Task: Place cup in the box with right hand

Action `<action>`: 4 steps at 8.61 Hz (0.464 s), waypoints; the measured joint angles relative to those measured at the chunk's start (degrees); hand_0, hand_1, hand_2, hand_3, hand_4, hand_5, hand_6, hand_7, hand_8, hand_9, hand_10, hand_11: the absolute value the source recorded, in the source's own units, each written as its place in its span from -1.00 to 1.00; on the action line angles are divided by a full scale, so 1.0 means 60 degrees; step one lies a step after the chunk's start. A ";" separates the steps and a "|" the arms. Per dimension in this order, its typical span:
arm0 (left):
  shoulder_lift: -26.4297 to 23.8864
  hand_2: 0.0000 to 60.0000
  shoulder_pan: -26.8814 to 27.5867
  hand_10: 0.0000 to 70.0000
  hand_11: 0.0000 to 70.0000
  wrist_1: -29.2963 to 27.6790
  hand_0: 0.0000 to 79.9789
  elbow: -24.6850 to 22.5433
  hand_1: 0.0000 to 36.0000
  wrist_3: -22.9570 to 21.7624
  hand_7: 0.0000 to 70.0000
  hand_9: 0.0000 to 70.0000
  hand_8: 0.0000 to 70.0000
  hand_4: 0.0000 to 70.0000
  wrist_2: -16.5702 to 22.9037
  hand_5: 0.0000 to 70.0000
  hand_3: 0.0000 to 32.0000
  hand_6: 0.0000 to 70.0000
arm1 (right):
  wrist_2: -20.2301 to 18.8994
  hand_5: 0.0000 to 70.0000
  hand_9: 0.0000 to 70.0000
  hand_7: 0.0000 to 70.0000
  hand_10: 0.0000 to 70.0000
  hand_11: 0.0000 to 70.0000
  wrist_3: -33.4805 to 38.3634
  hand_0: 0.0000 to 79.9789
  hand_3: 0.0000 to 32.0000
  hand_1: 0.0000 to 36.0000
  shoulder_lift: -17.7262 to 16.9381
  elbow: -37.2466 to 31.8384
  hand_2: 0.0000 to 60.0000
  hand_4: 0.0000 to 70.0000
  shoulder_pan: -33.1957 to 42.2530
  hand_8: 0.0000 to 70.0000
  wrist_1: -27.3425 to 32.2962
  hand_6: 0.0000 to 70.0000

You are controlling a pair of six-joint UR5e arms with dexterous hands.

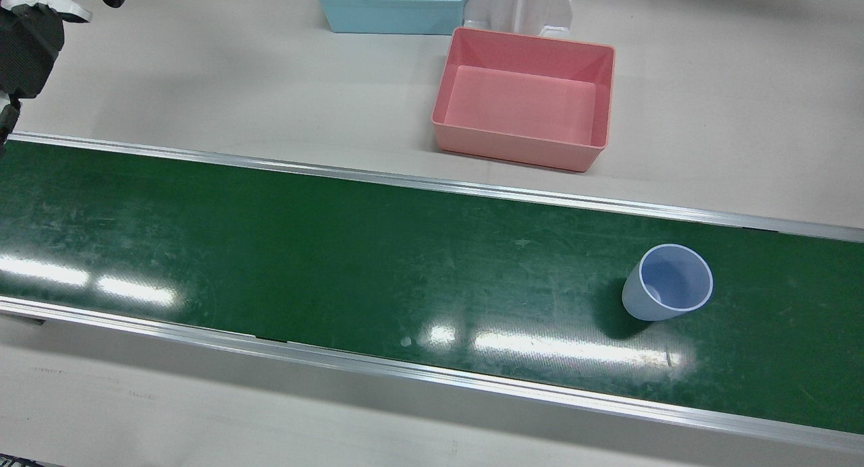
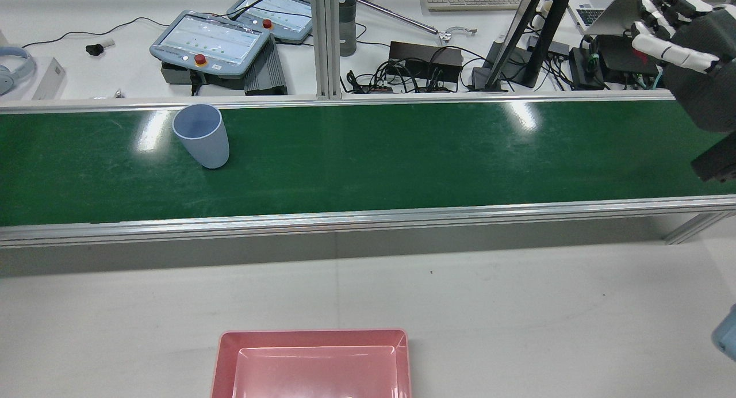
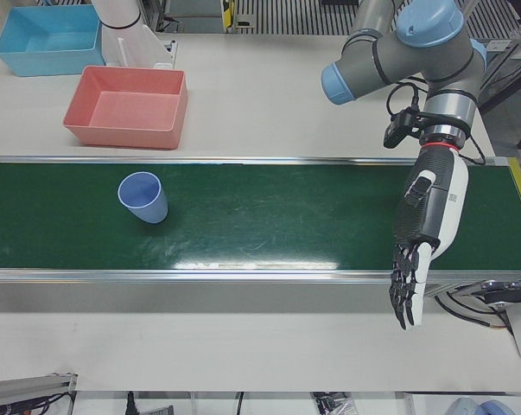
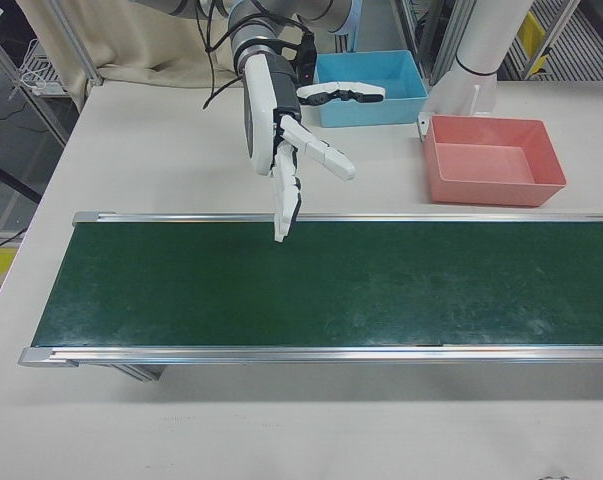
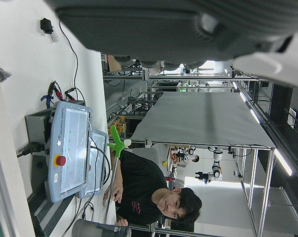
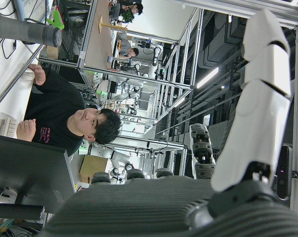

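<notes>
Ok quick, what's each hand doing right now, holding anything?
Left hand: open, holding nothing, fingers pointing nearly sideways.
Right hand: open, fingers spread, holding nothing.

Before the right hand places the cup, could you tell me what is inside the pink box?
Nothing: the pink box shows a bare floor in the front view. The rear view cuts off its near part.

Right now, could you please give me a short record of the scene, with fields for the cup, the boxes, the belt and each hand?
cup: pale blue cup, upright and empty on the belt
belt: green conveyor belt
pink box: pink box, empty, on the table beside the belt
blue box: blue box, further back on the table
right hand: right hand open, above the belt's other end, far from the cup
left hand: left hand open, holding nothing
</notes>
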 measured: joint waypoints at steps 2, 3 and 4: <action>0.0000 -1.00 0.0000 -1.00 -1.00 -0.0002 -1.00 -0.0004 -1.00 -0.0004 -1.00 -1.00 -1.00 -1.00 0.0005 -1.00 -1.00 -1.00 | 0.0000 -0.81 -0.62 -0.25 -0.87 -0.75 0.0000 0.24 -1.00 0.15 0.0010 0.0007 -0.61 -1.00 -0.0001 -0.84 0.0000 -0.78; 0.0000 -1.00 0.0000 -1.00 -1.00 0.0001 -1.00 -0.0003 -1.00 -0.0005 -1.00 -1.00 -1.00 -1.00 0.0005 -1.00 -1.00 -1.00 | 0.0000 -0.81 -0.65 -0.31 -0.88 -0.77 0.0000 0.25 -1.00 0.16 0.0011 0.0008 -0.62 -1.00 -0.0001 -0.85 0.0000 -0.79; 0.0000 -1.00 0.0000 -1.00 -1.00 0.0001 -1.00 0.0000 -1.00 -0.0003 -1.00 -1.00 -1.00 -1.00 0.0004 -1.00 -1.00 -1.00 | 0.0000 -0.81 -0.67 -0.33 -0.89 -0.77 0.0000 0.25 -1.00 0.16 0.0011 0.0008 -0.62 -1.00 -0.0001 -0.86 0.0000 -0.80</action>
